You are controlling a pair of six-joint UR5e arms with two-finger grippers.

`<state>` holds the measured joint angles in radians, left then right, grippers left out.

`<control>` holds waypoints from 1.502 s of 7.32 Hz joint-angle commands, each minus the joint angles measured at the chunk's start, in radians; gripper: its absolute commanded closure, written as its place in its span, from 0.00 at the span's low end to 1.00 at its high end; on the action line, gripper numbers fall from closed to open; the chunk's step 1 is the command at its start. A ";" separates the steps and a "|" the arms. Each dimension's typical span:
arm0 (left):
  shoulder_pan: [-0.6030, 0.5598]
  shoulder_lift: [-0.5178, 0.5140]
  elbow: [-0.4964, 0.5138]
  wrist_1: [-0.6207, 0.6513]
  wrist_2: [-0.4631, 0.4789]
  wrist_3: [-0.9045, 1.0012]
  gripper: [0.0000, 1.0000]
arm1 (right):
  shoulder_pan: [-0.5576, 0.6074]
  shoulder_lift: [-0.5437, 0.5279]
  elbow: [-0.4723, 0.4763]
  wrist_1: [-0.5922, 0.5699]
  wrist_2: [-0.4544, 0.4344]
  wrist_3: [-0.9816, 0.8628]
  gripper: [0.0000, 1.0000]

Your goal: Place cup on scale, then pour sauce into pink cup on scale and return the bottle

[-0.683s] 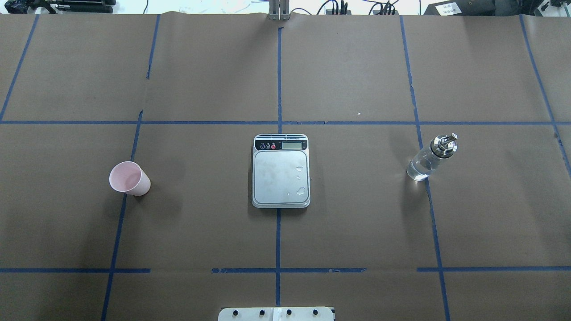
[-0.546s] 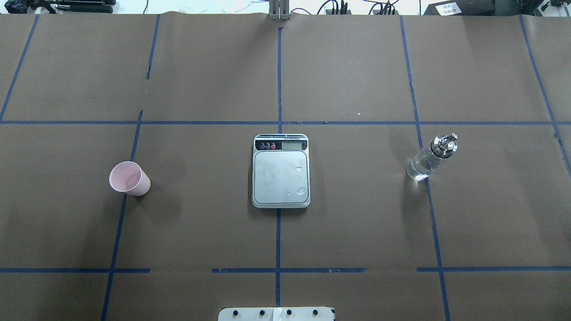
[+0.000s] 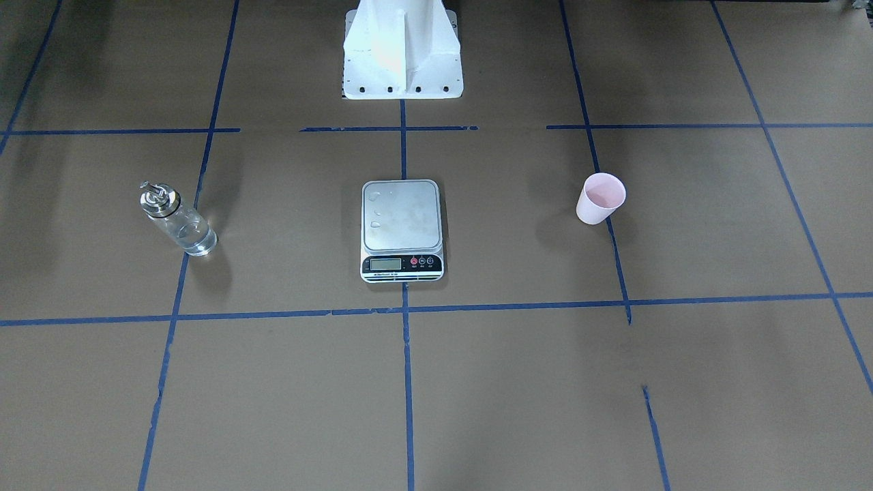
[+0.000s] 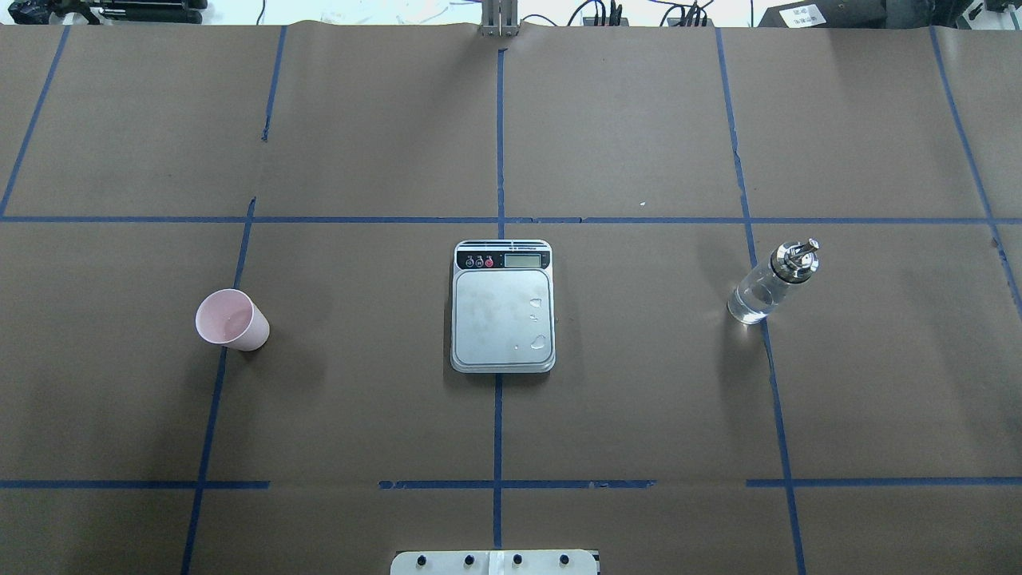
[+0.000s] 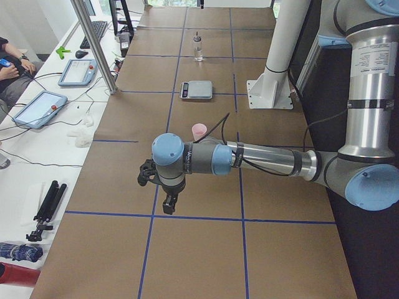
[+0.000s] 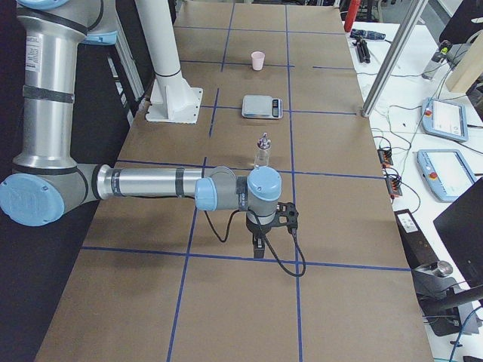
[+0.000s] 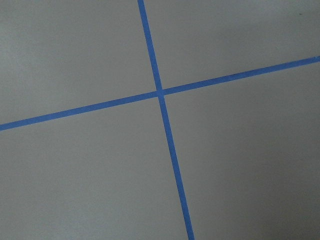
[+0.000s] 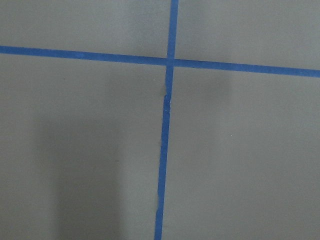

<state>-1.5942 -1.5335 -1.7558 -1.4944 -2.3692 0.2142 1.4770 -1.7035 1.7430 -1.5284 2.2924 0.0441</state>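
Observation:
The pale pink cup stands upright on the table, well left of the scale, which has a few water drops on its platform. The clear bottle with a metal spout stands to the scale's right, holding some clear sauce. From across the table the cup, scale and bottle stand apart in a row. My left gripper hangs over the table's left end, short of the cup. My right gripper hangs short of the bottle. I cannot tell whether either is open.
The white robot base stands in front of the scale. Blue tape lines grid the brown table. A metal post and tablets stand on the operators' side. Both wrist views show only tape crossings.

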 commanded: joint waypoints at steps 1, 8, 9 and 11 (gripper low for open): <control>0.013 -0.001 -0.010 -0.117 0.011 -0.009 0.00 | -0.067 0.007 0.016 0.113 0.005 0.006 0.00; 0.020 -0.079 0.117 -0.814 -0.053 -0.309 0.00 | -0.084 0.071 -0.051 0.372 -0.008 0.072 0.00; 0.039 -0.068 0.111 -0.937 -0.070 -0.355 0.00 | -0.086 0.071 -0.049 0.375 -0.008 0.091 0.00; 0.182 -0.036 0.081 -0.998 -0.159 -0.651 0.00 | -0.086 0.064 -0.056 0.392 -0.010 0.129 0.00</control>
<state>-1.4906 -1.5821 -1.6509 -2.4515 -2.4915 -0.2365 1.3914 -1.6374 1.6912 -1.1438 2.2836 0.1488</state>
